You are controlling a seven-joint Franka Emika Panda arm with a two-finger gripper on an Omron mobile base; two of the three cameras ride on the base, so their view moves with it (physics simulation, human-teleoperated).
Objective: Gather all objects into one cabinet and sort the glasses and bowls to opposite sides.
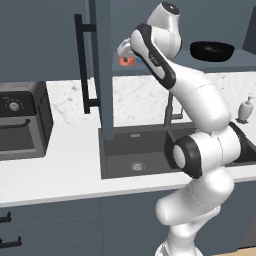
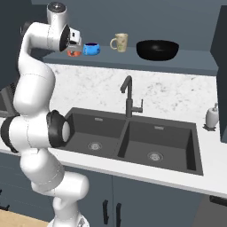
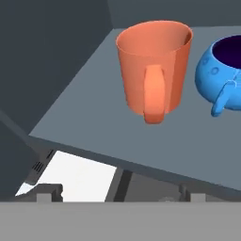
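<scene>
Up on the slate-blue cabinet shelf (image 2: pixel 195 62), the orange cup (image 3: pixel 154 68) stands near the left edge, the blue bowl (image 3: pixel 221 75) just beside it. Beige mug (image 2: pixel 119 42) and black bowl (image 2: pixel 157 49) follow rightward. Gripper (image 2: pixel 74 45) spread wide, empty, above a marble-backed sink (image 2: pixel 133 137).

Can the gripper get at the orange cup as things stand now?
Probably yes. The gripper is open right beside the orange cup on the shelf, and nothing stands between them. The blue bowl sits close on one side, so little room there.
</scene>
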